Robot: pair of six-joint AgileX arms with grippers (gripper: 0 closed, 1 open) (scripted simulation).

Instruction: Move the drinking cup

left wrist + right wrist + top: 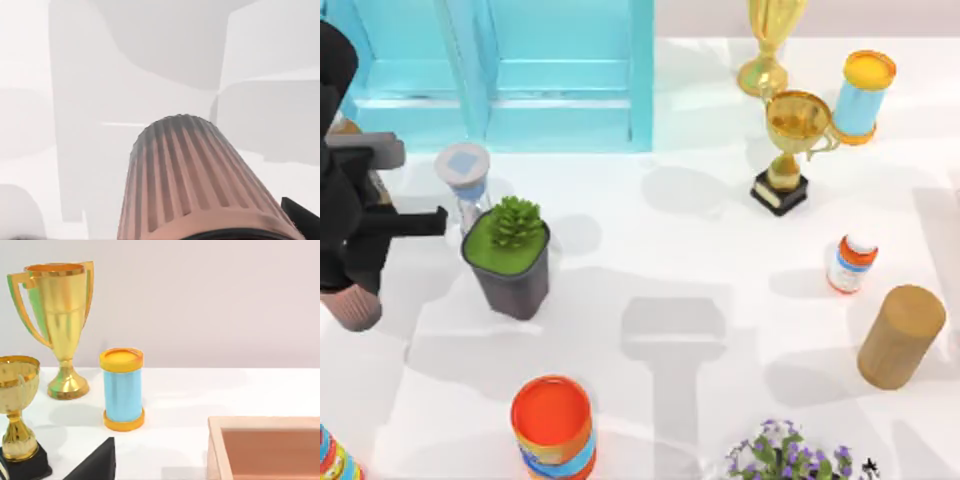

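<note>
In the top view the left gripper (pixel 342 262) is seen at the table's left edge, with the cup (pixel 352 306) directly beneath it, its ribbed copper side poking out below the black wrist; the cup appears to be held in the claw, though the fingers themselves are hidden by the arm. Just beside the gripper, toward the table's middle, a sand timer (pixel 466 180) and a plant pot (pixel 510 258) stand close together, and farther toward the near edge an orange can (pixel 554 428) is seen. In the left wrist view the cup (pixel 200 185) hangs below the claw, base pointing away, apparently clear of the white table (pixel 100 75). It is judged that the carry should be kept upright and steered wide of the pot and timer. In the right wrist view a blue can (pixel 122 390) and two trophies are shown; whether the right claw is wide or narrow cannot be told. No legible writing is found on anything.
</note>
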